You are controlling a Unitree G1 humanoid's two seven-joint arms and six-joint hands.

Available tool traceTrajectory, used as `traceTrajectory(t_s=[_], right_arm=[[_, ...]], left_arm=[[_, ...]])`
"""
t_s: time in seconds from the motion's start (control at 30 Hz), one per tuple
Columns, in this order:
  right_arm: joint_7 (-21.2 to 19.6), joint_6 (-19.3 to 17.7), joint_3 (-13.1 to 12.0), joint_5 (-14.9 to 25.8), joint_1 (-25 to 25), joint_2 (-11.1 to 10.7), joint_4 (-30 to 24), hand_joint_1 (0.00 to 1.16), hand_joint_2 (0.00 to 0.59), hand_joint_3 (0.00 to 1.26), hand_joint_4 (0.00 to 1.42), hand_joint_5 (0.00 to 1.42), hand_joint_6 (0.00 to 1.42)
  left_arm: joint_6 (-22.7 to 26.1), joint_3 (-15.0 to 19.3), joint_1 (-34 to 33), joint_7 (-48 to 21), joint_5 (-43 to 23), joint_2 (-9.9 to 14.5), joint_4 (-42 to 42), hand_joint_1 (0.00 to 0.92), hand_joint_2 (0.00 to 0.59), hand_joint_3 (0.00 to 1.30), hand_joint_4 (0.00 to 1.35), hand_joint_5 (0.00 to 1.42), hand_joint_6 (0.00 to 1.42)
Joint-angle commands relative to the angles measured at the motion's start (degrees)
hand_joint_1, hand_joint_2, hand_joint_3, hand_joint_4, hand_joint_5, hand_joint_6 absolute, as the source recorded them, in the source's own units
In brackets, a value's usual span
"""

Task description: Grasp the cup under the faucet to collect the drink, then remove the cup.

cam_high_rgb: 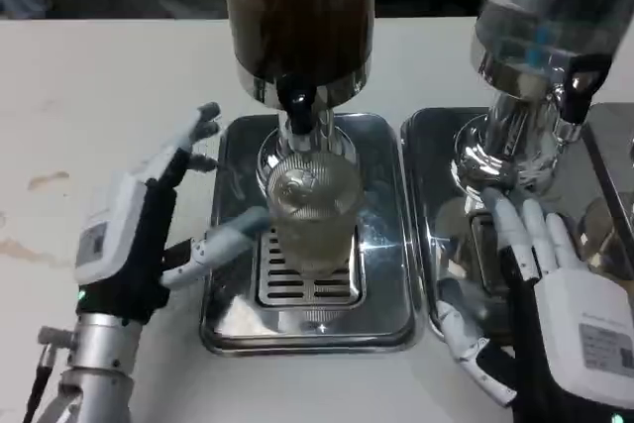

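Under one faucet (297,98) stands one cup (313,215); two hands, left (149,220) and right (540,289), spread wide, hold nothing.

There are two drink dispensers: one with a dark drink (300,7) and one with a clear tank (555,7). Each has one black-handled faucet, making two faucets, the first (297,98) on the dark one and the second (582,81) on the clear one. Three shiny metal drip trays lie on one white counter (99,76), a left tray (230,314), a middle tray and a right tray (426,146). One clear cup (313,210) stands under the dark dispenser's faucet. Two robot hands are present, the left robot hand (149,220) and the right robot hand (555,304).
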Motion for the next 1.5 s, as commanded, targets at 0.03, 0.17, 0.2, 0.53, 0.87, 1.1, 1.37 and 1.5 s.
traceTrajectory(t_s=[0.03,0.17,0.2,0.53,0.87,1.1,1.37,1.5], right_arm=[[0.0,-0.7,-0.2,0.2,-1.1,-1.0,0.9,0.34,0.440,0.07,0.00,0.04,0.22],[0.8,-1.0,0.1,-0.4,-2.1,-2.3,1.1,0.33,0.440,0.07,0.00,0.03,0.20],[1.0,-1.0,0.2,-0.5,-2.3,-2.7,1.1,0.33,0.440,0.07,0.00,0.03,0.20],[5.0,-1.1,1.2,-4.0,-3.9,-7.7,0.1,0.17,0.442,0.07,0.00,0.00,0.00],[6.0,-1.3,1.2,-3.5,-4.0,-8.7,0.1,0.10,0.458,0.07,0.00,0.00,0.00],[5.5,-1.4,1.3,-3.2,-4.0,-8.4,0.5,0.10,0.461,0.07,0.00,0.00,0.00],[5.2,-1.3,1.5,-3.1,-3.4,-7.7,0.5,0.11,0.466,0.07,0.00,0.00,0.00],[5.0,-1.2,1.3,-3.0,-3.5,-7.2,0.6,0.11,0.467,0.07,0.00,0.00,0.00]], left_arm=[[-2.8,3.0,3.8,-3.2,-2.8,2.1,-5.3,0.000,0.000,0.07,0.11,0.31,0.20],[-3.6,5.3,7.4,-7.6,-5.0,3.5,-11.3,0.000,0.008,0.01,0.04,0.24,0.13],[-3.8,6.0,8.7,-8.7,-5.6,3.9,-13.3,0.000,0.019,0.00,0.01,0.20,0.10],[-2.2,12.0,16.7,-21.2,-10.6,5.9,-27.4,0.000,0.056,0.00,0.00,0.00,0.00],[1.6,13.1,18.7,-54.1,-45.8,7.3,-38.3,0.000,0.055,0.00,0.00,0.00,0.00],[21.4,16.1,15.9,-83.5,-70.7,7.0,-45.0,0.000,0.041,0.00,0.00,0.00,0.00],[34.7,22.2,12.7,-95.5,-75.9,5.7,-49.7,0.000,0.032,0.00,0.00,0.00,0.00],[38.8,24.0,9.8,-98.2,-76.4,4.8,-50.2,0.000,0.029,0.00,0.00,0.00,0.00]])
